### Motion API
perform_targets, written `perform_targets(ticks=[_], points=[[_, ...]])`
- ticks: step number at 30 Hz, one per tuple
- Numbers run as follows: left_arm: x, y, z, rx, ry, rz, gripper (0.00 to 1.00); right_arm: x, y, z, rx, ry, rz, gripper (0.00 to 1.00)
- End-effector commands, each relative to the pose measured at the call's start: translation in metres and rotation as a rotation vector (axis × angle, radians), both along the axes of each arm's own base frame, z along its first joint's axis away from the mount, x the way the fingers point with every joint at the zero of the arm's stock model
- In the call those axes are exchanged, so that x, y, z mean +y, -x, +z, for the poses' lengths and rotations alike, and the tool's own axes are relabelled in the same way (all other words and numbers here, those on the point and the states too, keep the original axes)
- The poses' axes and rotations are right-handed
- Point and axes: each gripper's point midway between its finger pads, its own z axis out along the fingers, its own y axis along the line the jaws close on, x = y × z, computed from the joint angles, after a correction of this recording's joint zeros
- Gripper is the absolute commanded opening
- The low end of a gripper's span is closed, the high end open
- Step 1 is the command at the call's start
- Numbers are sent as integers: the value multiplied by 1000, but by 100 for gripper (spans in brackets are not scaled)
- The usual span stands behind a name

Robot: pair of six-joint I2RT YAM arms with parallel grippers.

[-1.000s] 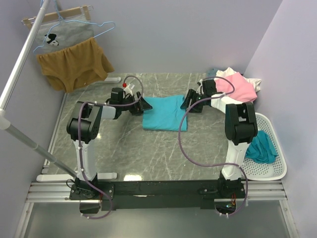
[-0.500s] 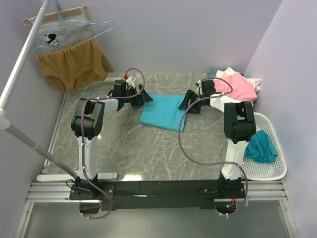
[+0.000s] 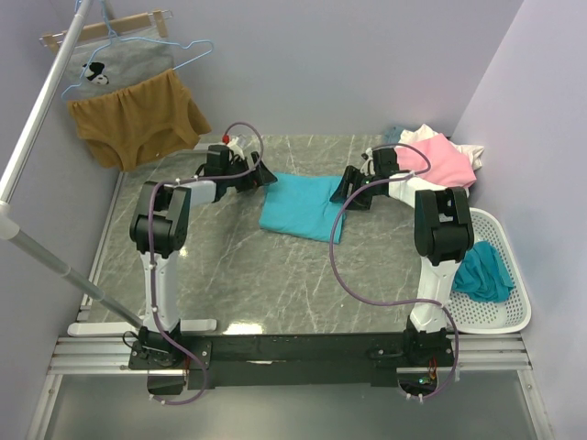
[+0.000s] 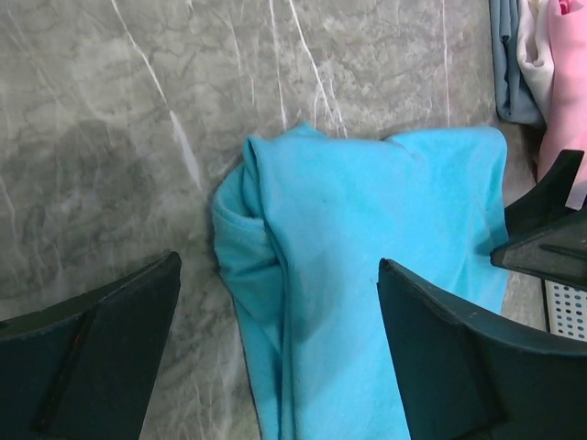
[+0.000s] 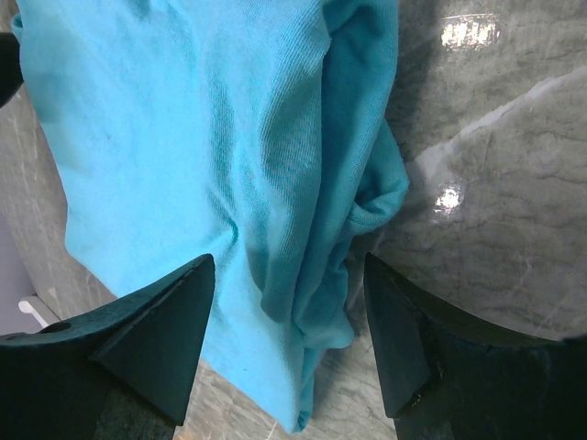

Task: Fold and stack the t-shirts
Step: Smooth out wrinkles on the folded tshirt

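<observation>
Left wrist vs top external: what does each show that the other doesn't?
Left wrist only: the bunched, rolled edge of the turquoise t-shirt close up, framed by the open left gripper.
Top external only: the teal shirt in the white basket, the mustard garment and grey garment on hangers, both arms whole.
Both: the turquoise t-shirt on the marble table, the pink shirt in the pile, the right gripper.
</observation>
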Motion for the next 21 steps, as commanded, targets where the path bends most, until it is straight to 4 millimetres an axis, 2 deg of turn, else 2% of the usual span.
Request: perform_targets(ticks=[1, 7, 9, 10, 12, 15, 17, 18, 19, 21], points=[[-7, -10, 1, -14, -16, -32, 92, 1, 10, -17, 56, 32, 6, 73], [-29, -2, -8, 22, 10, -90, 83, 3, 9, -17, 55, 30, 9, 73], [-41, 3, -12, 31, 17, -119, 77, 5, 9, -18, 60, 30, 12, 73], [-45, 3, -10, 26, 20, -125, 71, 6, 10, -18, 64, 28, 13, 73], [-57, 8, -9, 27, 28, -151, 66, 8, 11, -19, 66, 24, 17, 73], [-70, 13, -2, 25, 76, -184, 54, 13, 12, -20, 67, 18, 22, 73], [-75, 14, 3, 28, 115, -188, 40, 15, 13, -23, 77, 10, 21, 73], [-76, 15, 4, 31, 128, -193, 30, 16, 12, -23, 76, 6, 23, 73], [-77, 17, 4, 40, 144, -199, 14, 18, 12, -22, 75, -1, 22, 74], [-77, 17, 4, 43, 149, -195, 1, 20, 11, -24, 79, -8, 25, 74]])
